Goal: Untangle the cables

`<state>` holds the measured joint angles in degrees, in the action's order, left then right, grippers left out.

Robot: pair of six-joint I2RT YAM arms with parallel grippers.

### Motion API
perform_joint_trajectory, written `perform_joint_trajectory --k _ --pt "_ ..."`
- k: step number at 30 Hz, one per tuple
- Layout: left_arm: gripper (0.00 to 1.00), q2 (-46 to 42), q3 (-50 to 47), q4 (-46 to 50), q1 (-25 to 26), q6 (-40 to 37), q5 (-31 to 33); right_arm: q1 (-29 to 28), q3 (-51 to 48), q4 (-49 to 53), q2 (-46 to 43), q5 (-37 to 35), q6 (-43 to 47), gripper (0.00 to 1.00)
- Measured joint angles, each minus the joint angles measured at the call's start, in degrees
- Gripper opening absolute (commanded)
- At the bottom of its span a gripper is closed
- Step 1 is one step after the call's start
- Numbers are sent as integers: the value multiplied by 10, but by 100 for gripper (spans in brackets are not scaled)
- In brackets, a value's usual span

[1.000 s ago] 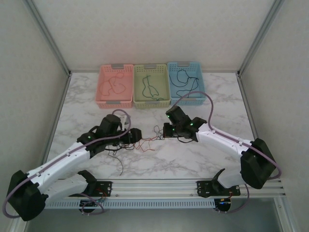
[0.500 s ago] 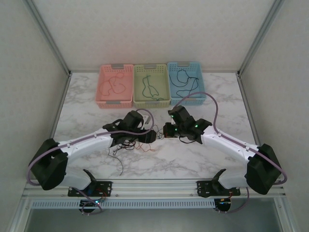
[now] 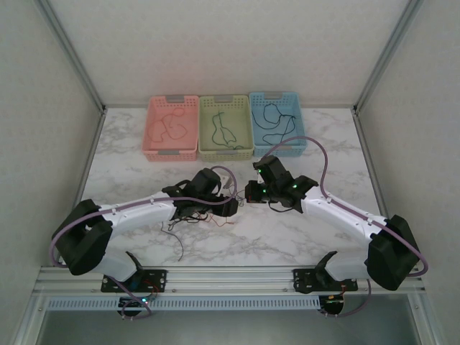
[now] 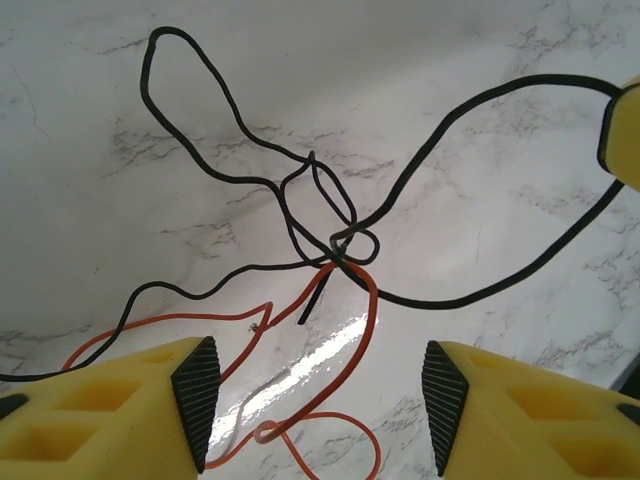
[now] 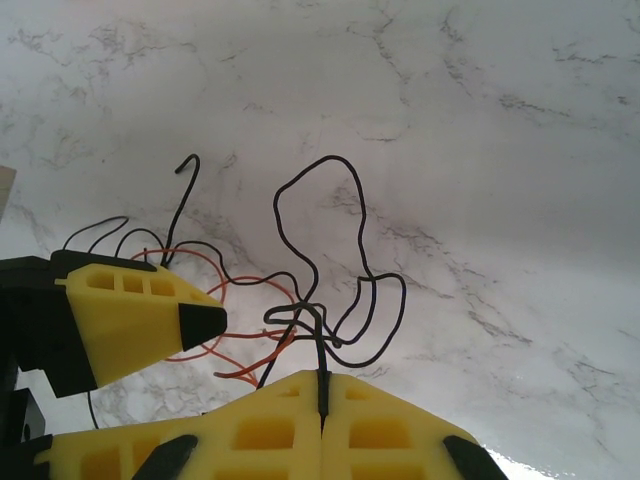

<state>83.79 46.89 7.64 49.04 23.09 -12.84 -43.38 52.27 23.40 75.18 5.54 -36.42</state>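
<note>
A tangle of thin cables lies on the marble between the arms. The black cable (image 4: 345, 245) is knotted at the middle, and the red-orange cable (image 4: 352, 345) loops under it toward my left gripper (image 4: 320, 405). That gripper is open, its pads (image 4: 196, 398) wide apart on either side of the red-orange loop and touching nothing. My right gripper (image 5: 322, 378) is shut on a strand of the black cable (image 5: 318, 225), holding the knot just off the table. In the top view the left gripper (image 3: 230, 206) and right gripper (image 3: 249, 192) nearly meet over the tangle (image 3: 215, 218).
Three baskets stand in a row at the back: pink (image 3: 154, 136), green (image 3: 204, 136) and blue (image 3: 298, 136), each with a thin cable inside. A loose black strand (image 3: 177, 241) trails toward the near edge. Aluminium frame posts flank the table.
My left arm has swung right and brought its open gripper up to the tangle, close to the right gripper. The right gripper has stayed shut on the black cable and barely shifted.
</note>
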Motion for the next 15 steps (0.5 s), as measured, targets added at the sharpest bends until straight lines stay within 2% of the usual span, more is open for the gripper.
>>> perform_joint_trajectory --k 4,7,11,12,15 --pt "43 16 -1 -4 0 -5 -2 0 0 0 0 5 0 0" --pt "22 25 -6 -11 0 -7 -2 0 0 0 0 5 0 0" --pt "4 26 -11 -17 0 -6 -1 0 0 3 0 5 0 0" --pt "1 25 -12 -18 0 -5 -1 0 0 5 0 5 0 0" --pt "0 14 -20 -18 0 -4 5 11 0 10 0 5 1 0"
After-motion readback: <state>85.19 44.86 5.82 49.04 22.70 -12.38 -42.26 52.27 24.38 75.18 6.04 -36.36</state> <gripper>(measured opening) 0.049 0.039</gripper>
